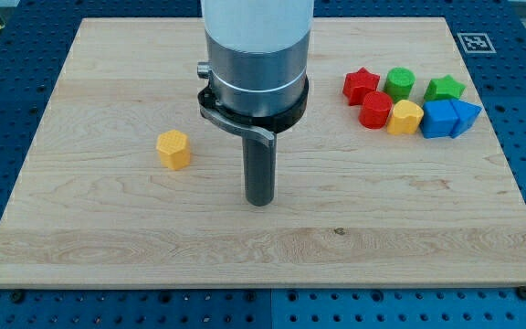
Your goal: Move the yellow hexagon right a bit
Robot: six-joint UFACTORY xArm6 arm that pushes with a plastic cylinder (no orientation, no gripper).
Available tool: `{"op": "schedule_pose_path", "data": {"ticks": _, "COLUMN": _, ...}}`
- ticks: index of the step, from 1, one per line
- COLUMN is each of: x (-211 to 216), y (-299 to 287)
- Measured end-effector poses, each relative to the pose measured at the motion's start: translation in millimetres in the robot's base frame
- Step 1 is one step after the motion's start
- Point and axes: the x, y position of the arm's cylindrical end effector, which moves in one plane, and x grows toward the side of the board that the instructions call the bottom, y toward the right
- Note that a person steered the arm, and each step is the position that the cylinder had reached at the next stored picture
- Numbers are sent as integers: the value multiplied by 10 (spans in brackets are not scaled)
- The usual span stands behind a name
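Note:
The yellow hexagon point(173, 149) sits alone on the wooden board point(108, 238), left of the middle. My tip point(260, 201) rests on the board to the hexagon's right and slightly lower in the view, about a block's width or more apart from it. The arm's grey and white body point(256, 55) rises above the rod and hides part of the board behind it.
A cluster of blocks lies at the view's upper right: a red star point(361, 85), a green cylinder point(399, 83), a green star point(444, 89), a red block point(375, 110), a yellow block point(405, 117), and two blue blocks point(449, 119). A marker tag point(472, 42) sits at the board's top right corner.

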Motion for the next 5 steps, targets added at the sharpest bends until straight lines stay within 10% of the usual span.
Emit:
{"op": "schedule_pose_path", "data": {"ticks": 3, "x": 70, "y": -1529}}
{"op": "schedule_pose_path", "data": {"ticks": 5, "x": -685, "y": -1837}}
